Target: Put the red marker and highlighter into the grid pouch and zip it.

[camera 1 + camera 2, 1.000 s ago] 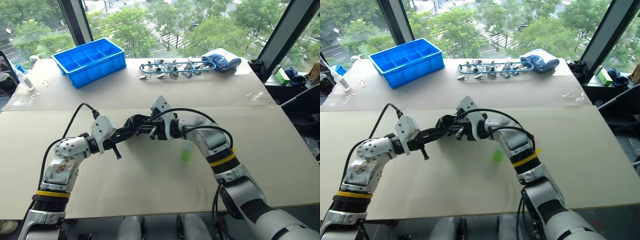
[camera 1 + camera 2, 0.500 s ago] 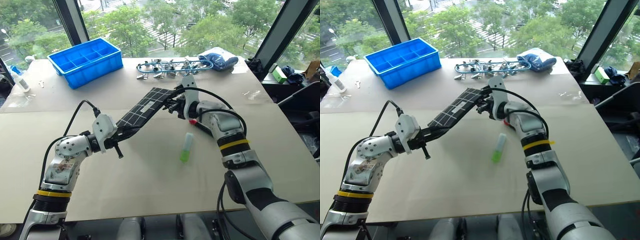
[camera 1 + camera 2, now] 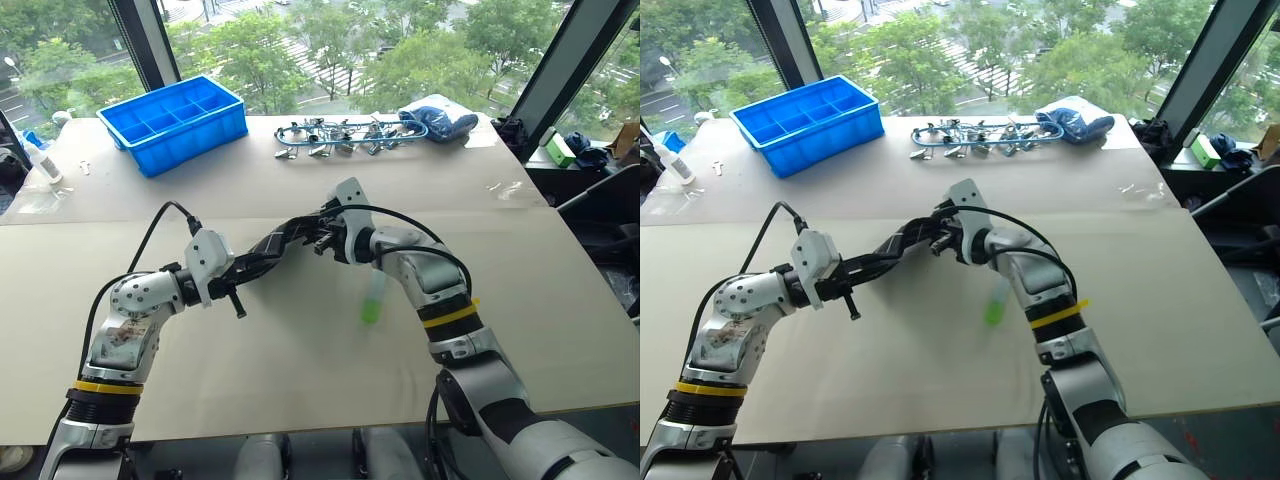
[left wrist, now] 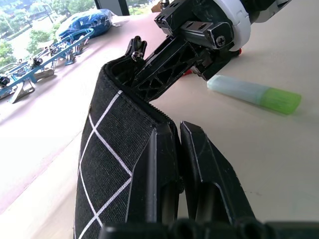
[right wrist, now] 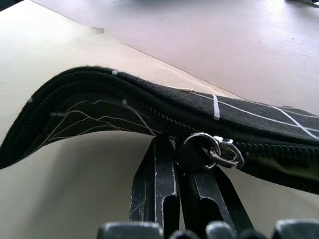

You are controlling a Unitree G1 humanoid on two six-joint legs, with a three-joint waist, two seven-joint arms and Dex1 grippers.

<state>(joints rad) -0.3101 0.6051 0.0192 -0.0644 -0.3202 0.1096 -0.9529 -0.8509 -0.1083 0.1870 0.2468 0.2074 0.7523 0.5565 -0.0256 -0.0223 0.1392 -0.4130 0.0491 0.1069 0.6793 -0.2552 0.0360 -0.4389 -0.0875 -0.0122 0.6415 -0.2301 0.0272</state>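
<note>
Eye view: left gripper clamped on pouch end, pouch held above table; right gripper closed on other end. Highlighter lies just beside right arm, bare table around.
Left wrist: fingers pinch pouch edge.
Right wrist: fingers shut on zip strap.

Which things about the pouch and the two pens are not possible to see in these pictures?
- Red marker: in the left wrist view the right tool hides all but a red bit, so where it lies is unclear.
- Grid pouch: the right wrist view shows the zip partly open; its inside is dark.
- Highlighter: the right arm partly covers it in the eye views.
</note>
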